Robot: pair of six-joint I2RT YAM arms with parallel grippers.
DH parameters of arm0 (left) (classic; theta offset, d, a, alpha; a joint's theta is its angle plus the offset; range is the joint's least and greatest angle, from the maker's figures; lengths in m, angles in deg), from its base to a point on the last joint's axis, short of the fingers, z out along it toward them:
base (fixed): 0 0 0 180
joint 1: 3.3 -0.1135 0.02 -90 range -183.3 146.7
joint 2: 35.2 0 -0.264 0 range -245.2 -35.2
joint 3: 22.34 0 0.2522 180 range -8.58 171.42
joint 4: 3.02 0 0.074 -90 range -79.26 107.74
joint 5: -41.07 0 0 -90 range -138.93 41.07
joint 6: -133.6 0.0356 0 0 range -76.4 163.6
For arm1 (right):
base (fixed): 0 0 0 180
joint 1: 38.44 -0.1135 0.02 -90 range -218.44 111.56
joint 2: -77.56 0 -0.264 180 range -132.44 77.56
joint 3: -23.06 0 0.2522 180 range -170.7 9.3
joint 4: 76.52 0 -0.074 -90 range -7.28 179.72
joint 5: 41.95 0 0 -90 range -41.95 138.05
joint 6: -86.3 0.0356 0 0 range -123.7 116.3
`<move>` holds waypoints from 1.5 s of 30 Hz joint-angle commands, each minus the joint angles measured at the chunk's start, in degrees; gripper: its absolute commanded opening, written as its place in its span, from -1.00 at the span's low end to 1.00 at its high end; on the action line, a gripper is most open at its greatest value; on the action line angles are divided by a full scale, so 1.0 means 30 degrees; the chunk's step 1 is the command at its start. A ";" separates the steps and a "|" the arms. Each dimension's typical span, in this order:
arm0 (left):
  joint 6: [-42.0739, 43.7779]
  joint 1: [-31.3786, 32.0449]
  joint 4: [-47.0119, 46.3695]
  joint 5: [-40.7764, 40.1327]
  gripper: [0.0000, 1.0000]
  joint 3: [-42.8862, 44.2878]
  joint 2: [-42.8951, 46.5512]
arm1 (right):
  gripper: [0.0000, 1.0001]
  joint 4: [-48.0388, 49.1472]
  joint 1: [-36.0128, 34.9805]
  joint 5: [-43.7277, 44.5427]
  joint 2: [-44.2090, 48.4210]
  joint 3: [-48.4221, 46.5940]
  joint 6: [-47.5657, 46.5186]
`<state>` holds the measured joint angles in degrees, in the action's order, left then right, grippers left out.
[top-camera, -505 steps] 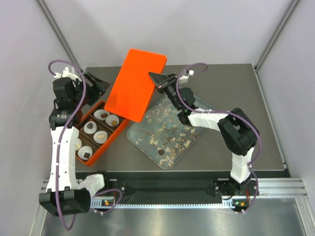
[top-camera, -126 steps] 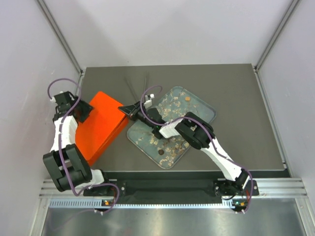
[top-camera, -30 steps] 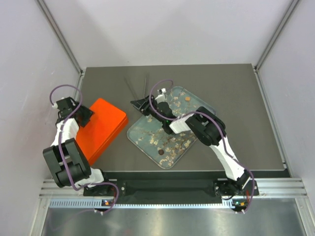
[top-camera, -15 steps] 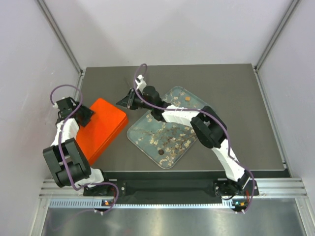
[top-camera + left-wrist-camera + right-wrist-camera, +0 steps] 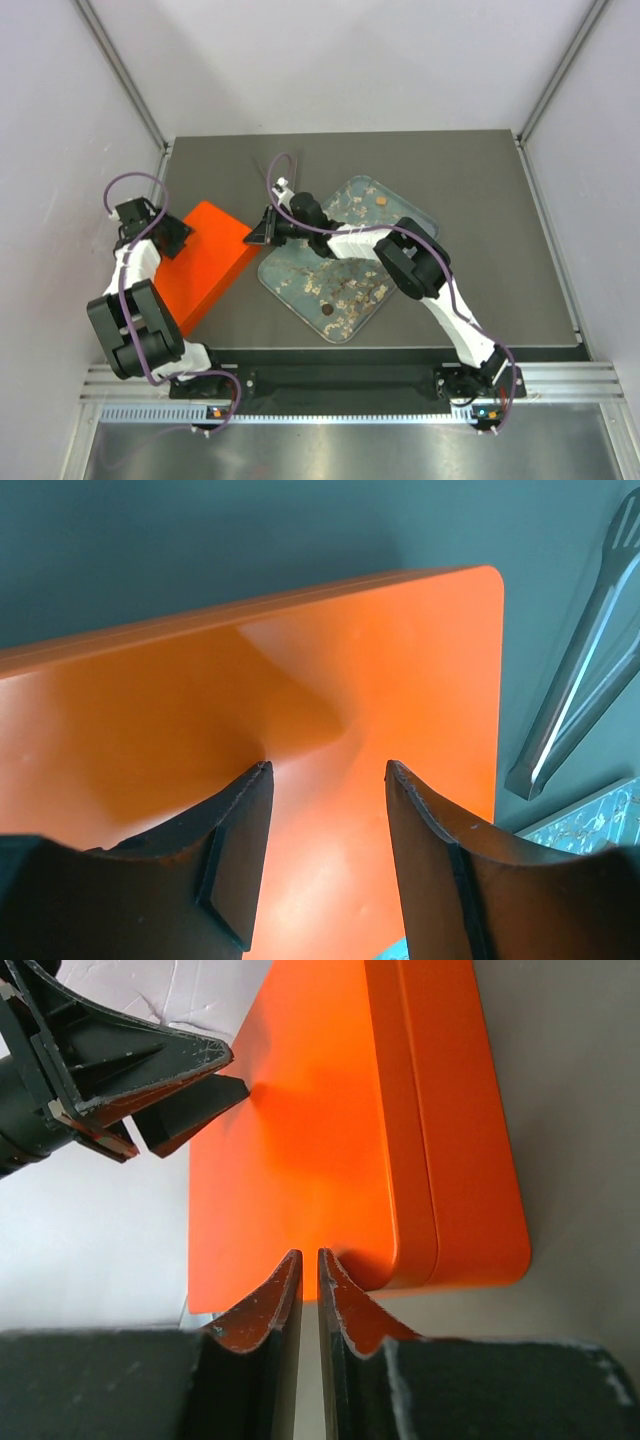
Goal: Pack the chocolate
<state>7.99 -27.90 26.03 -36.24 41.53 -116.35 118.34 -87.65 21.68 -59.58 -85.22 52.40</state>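
Note:
The orange box (image 5: 200,268) lies shut under its orange lid (image 5: 330,680) at the table's left. The chocolate inside it is hidden. A caramel chocolate (image 5: 380,200) and a dark brown chocolate (image 5: 327,310) lie on the grey-green tray (image 5: 420,215) with a pale flower pattern. My left gripper (image 5: 167,232) is open over the lid's far left part, jaws apart just above it (image 5: 327,768); it also shows in the right wrist view (image 5: 238,1072). My right gripper (image 5: 258,232) is shut and empty, its tips (image 5: 308,1252) at the lid's right corner (image 5: 400,1250).
Metal tongs (image 5: 575,715) lie on the dark table beyond the box, next to the tray's corner (image 5: 600,815). The right arm stretches across the tray's far left part. White walls and frame posts close in the table on three sides.
The lid, once held up by my right gripper over the open box, now covers it. In the last second my right gripper swung left off the tray to the lid's corner. The left gripper stayed.

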 commanded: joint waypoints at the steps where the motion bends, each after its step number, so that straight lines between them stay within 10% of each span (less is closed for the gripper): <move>1: 0.0708 -0.0062 0.1288 0.0396 0.09 0.0786 -0.0140 | -0.75 -0.0519 0.0203 -0.0292 0.0772 -0.0427 -0.0769; 13: 0.3110 0.1692 0.2988 -0.3142 0.05 0.3335 0.1532 | -0.69 0.0860 -0.0032 -0.0672 0.0216 -0.0163 0.0227; 32: 0.6365 0.5533 0.6388 -0.8741 -0.98 0.7790 -0.7112 | -0.70 0.0069 -0.0178 -0.0585 0.1035 0.0189 -0.1091; 45: 0.2795 0.3694 0.6826 -1.0358 -1.00 0.6532 -0.1257 | -0.69 -0.0401 -0.0500 -0.0292 0.1504 0.0012 -0.1208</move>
<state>21.21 -13.14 44.70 -65.00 62.05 -126.84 117.64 -87.95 20.06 -59.12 -85.20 50.39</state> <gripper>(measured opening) 0.011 0.153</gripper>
